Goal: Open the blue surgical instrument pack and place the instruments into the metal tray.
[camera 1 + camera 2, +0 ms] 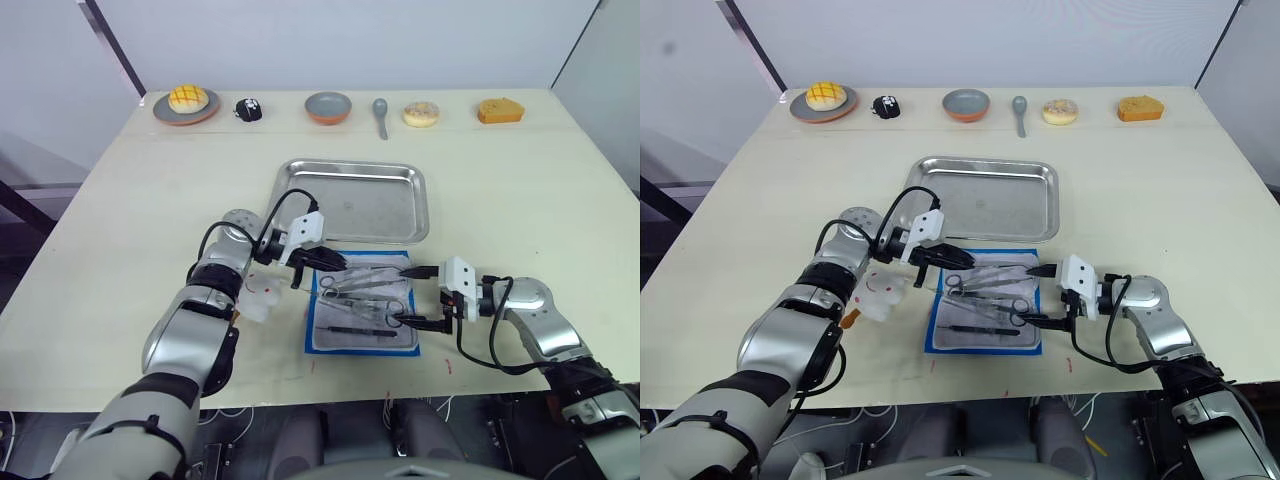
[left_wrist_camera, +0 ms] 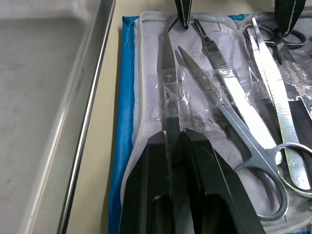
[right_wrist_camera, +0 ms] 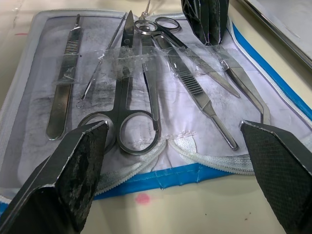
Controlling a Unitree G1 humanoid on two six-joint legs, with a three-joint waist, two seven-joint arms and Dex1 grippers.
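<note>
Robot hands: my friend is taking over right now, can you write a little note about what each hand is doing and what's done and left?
Left hand: shut on one slim instrument, at the pack's tray-side edge.
Right hand: open wide, empty, at the pack's opposite side.
The blue surgical instrument pack lies open just in front of the metal tray. The instruments are all on its lining, several under clear tape.
Done: pack opened.
Left: move every instrument into the tray, which holds none.
</note>
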